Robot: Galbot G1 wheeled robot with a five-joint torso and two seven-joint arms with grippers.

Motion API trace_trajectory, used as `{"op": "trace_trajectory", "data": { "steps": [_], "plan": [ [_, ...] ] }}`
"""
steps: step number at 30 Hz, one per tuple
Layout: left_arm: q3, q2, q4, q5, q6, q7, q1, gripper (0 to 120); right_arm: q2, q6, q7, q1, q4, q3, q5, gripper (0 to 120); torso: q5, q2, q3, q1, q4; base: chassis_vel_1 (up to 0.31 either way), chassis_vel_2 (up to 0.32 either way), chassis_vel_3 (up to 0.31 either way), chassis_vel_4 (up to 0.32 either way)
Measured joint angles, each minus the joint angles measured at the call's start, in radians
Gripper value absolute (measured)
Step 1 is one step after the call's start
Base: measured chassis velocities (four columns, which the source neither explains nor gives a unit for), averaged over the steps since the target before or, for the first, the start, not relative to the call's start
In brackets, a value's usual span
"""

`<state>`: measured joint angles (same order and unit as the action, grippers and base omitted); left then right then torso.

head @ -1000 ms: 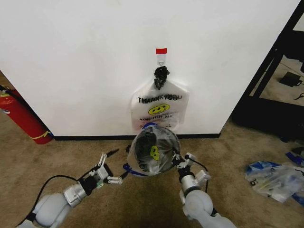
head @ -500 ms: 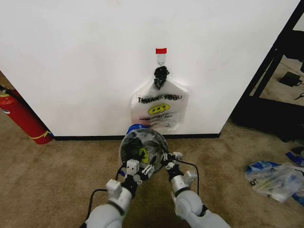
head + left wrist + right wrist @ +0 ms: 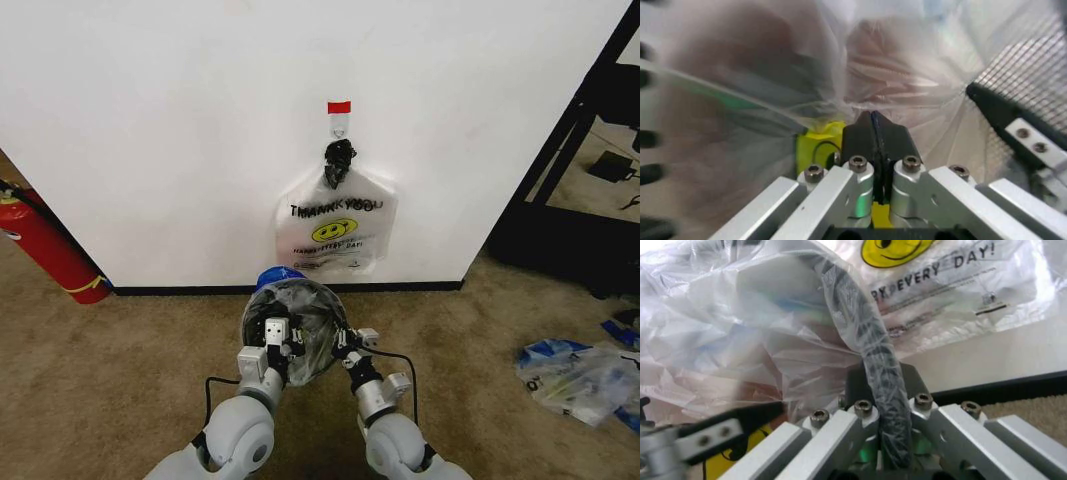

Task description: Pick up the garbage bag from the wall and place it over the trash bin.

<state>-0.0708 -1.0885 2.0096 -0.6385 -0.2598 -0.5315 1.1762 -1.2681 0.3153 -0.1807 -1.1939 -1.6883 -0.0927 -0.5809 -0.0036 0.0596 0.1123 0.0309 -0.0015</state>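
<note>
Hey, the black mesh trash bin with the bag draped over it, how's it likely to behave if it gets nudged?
Probably light and easily shoved: the trash bin is small, with thin open mesh walls. Being round, it would likely roll if tipped. The garbage bag over it looks thin and crinkly, so it may slip off the rim; only the right claw pinches there.

a brown carpet floor (image 3: 120, 350) is seen, with the trash bin (image 3: 293, 318), a red extinguisher (image 3: 45, 248) and a plastic bundle (image 3: 580, 378) lying on it

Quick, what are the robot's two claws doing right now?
Left gripper: shut, pinching the garbage bag inside the trash bin.
Right gripper: shut on the bin's bag-covered rim.
</note>
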Motion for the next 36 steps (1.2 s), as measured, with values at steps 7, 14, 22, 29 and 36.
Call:
{"op": "trace_trajectory", "data": {
  "steps": [7, 14, 22, 29, 36],
  "plan": [
    [0.004, -0.025, -0.054, 0.031, -0.018, -0.050, -0.035, 0, -0.004, 0.006, 0.001, -0.011, -0.013, -0.007, 0.036, 0, -0.0001, 0.000, 0.000, 0.000, -0.0002, 0.000, 0.000, 0.000, 0.000],
    [0.019, -0.007, -0.070, 0.061, -0.047, -0.091, -0.049, 0, -0.002, 0.009, 0.001, -0.019, -0.019, -0.002, 0.050, 0, 0.0000, 0.000, 0.000, 0.000, -0.0001, 0.000, 0.000, 0.000, 0.000],
    [0.021, 0.001, -0.083, 0.129, -0.050, -0.087, -0.044, 0, -0.001, 0.009, 0.002, -0.020, -0.028, 0.003, 0.057, 0, 0.0000, 0.000, 0.000, 0.000, -0.0001, 0.000, 0.000, 0.000, 0.000],
    [0.010, 0.003, -0.045, 0.142, -0.050, -0.023, -0.009, 0, -0.002, 0.012, 0.011, -0.021, -0.027, 0.006, 0.065, 0, 0.0000, 0.000, 0.000, 0.000, -0.0001, 0.000, 0.000, 0.000, 0.000],
    [-0.023, 0.026, -0.027, 0.144, -0.072, 0.002, 0.000, 0, -0.007, 0.024, 0.030, -0.013, -0.012, 0.008, 0.084, 0, 0.0000, 0.000, 0.000, 0.000, -0.0001, 0.000, 0.000, 0.000, 0.000]
  ]
}}
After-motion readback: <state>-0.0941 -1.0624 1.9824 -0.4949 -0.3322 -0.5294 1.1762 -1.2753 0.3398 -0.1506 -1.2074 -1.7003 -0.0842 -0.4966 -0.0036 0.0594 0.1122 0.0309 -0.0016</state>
